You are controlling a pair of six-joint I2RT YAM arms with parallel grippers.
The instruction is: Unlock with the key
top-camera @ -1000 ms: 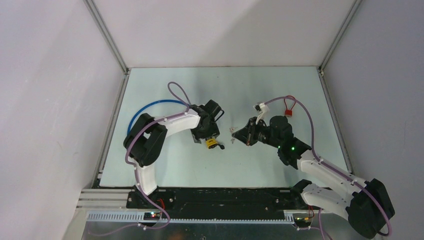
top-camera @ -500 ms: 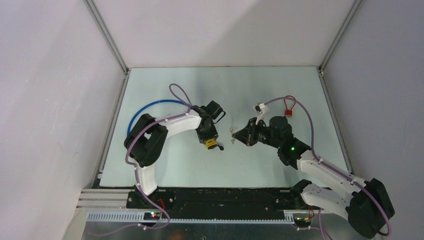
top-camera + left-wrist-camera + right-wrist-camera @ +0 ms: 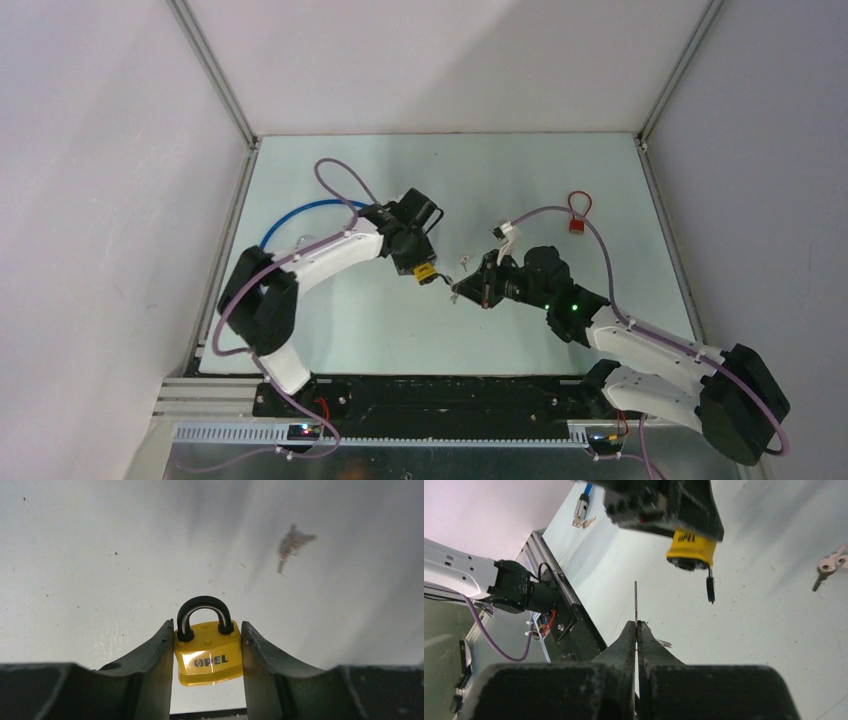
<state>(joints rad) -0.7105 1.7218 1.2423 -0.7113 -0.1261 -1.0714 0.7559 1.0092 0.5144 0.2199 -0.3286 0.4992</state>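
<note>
1. Two loaded grippers. The left gripper clamps the yellow padlock by its side faces. The jaws are partly apart and filled by the body, and the shackle points away from the right gripper.
2. The right gripper is pinched fully together on the key. The thin blade, seen edge-on, sticks straight out ahead of the fingertips.
3. In the right wrist view the padlock hangs ahead of the key tip and a little to its right. It is near but not touching.
4. No view shows the keyhole. I judge it to be on the face opposite the shackle, the dark end face, which already faces the right gripper.
5. To do it well:
   - Line the blade's axis up with the keyway before advancing.
   - Match the blade's flat to the slot.
   - Push slowly, with the left grip firm so the body cannot swivel.
6. Risk: the pinch is thin, so the key may pivot if its tip strikes the yellow face.
7. Spare keys lie on the table, below the right gripper's fingertips. They can be ignored.
</note>
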